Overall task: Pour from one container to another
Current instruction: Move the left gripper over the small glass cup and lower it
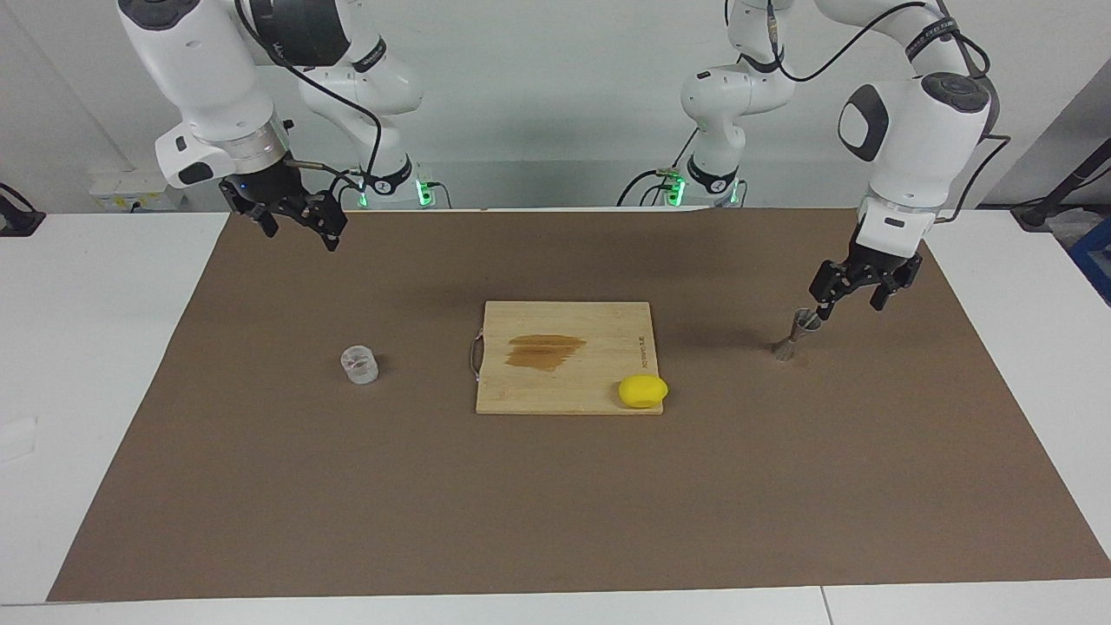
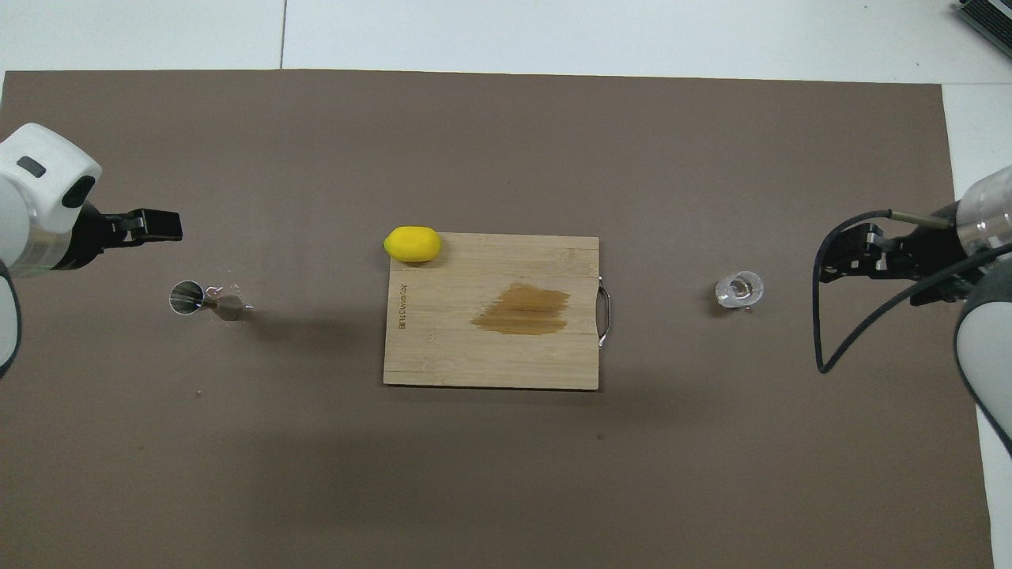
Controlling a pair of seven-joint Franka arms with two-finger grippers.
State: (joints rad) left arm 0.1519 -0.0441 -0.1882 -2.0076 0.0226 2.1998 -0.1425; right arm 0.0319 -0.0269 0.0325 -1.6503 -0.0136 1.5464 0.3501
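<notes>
The left gripper (image 1: 852,292) hangs with open jaws well above and a little to the side of the jigger (image 1: 794,335), which stands upright on the table, so its long axis is vertical. The cup (image 1: 358,365) stands well below the right gripper (image 1: 293,224), whose jaws are open too; that arm waits.

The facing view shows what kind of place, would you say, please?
Likely a robot lab set up as a mock kitchen or bar: two white arms at a table under a brown mat, with a cutting board, lemon and jigger.
</notes>
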